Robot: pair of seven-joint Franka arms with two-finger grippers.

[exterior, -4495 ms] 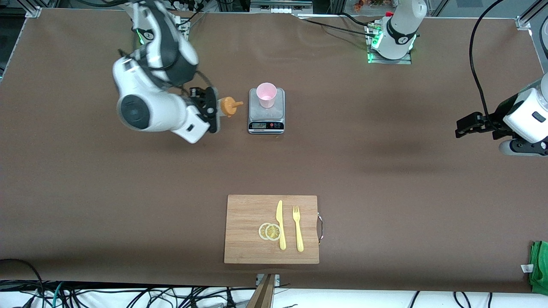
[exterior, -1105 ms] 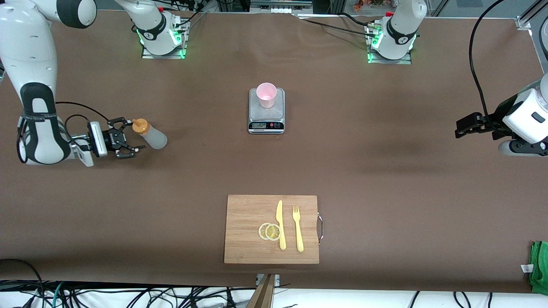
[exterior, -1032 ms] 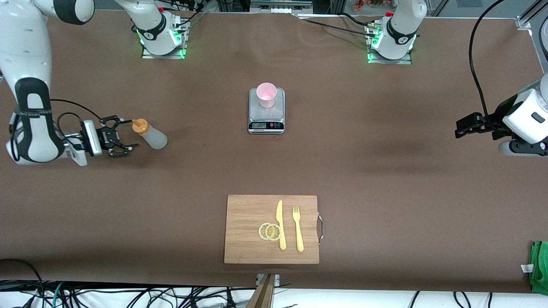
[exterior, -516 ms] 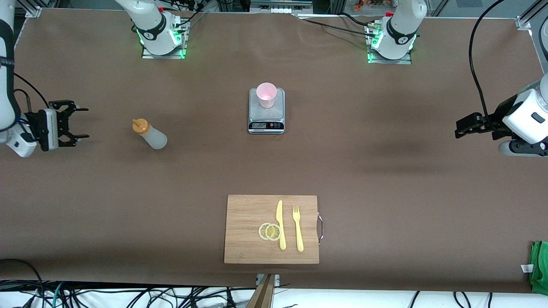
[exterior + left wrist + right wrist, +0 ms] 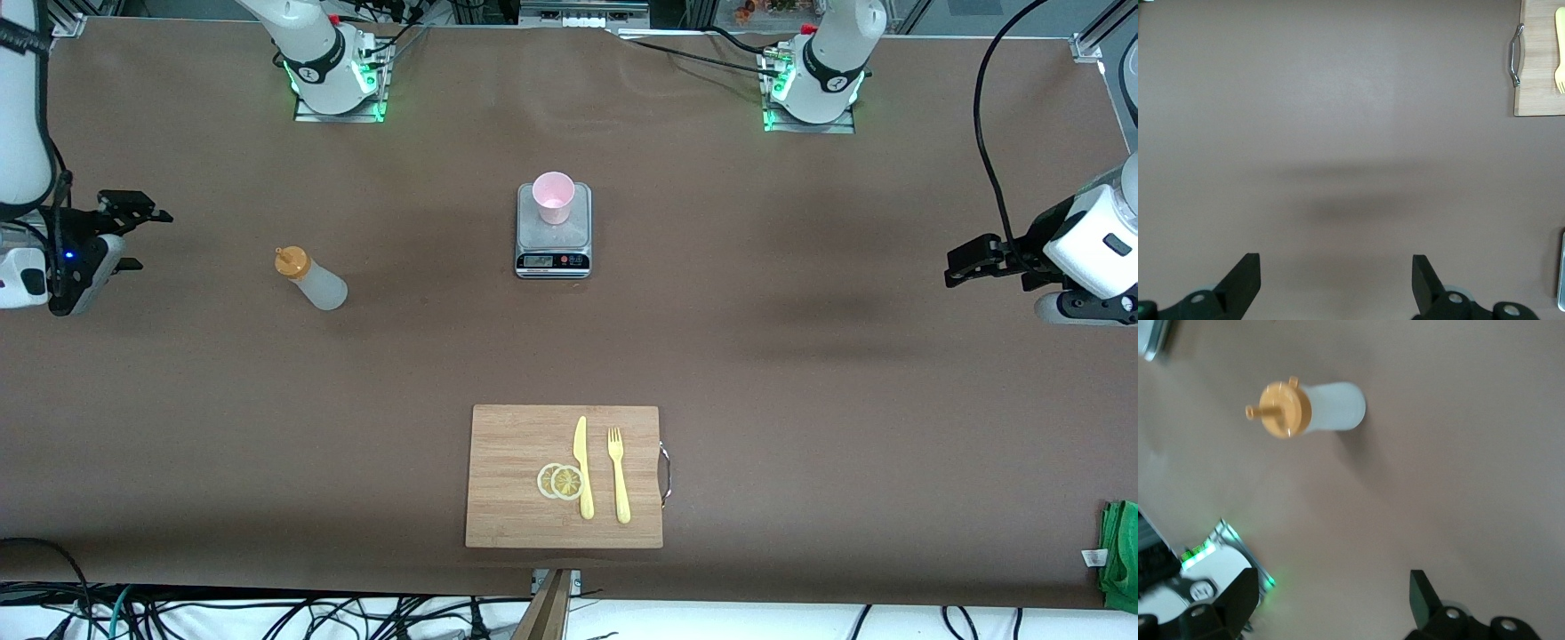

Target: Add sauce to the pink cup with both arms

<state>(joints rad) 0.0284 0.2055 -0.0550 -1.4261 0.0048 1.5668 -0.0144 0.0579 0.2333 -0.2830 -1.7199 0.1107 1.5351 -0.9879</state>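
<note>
The sauce bottle (image 5: 308, 278), whitish with an orange nozzle cap, stands by itself on the brown table toward the right arm's end. It also shows in the right wrist view (image 5: 1318, 408). The pink cup (image 5: 553, 196) stands on the grey kitchen scale (image 5: 553, 240) at the table's middle. My right gripper (image 5: 147, 238) is open and empty, well away from the bottle near the table's end; its own view shows the gripper (image 5: 1333, 587) with the jaws wide apart. My left gripper (image 5: 956, 265) waits at the left arm's end, open and empty (image 5: 1335, 267).
A wooden cutting board (image 5: 507, 462) lies near the front edge. It holds two lemon slices (image 5: 560, 481), a yellow knife (image 5: 582, 467) and a yellow fork (image 5: 618, 476). Its handle end shows in the left wrist view (image 5: 1538, 67). A green cloth (image 5: 1120, 556) lies at the table's corner.
The right gripper held the bottle tipped beside the cup, then set it on the table and let go. It has since drawn back toward the table's end. The left arm has not moved.
</note>
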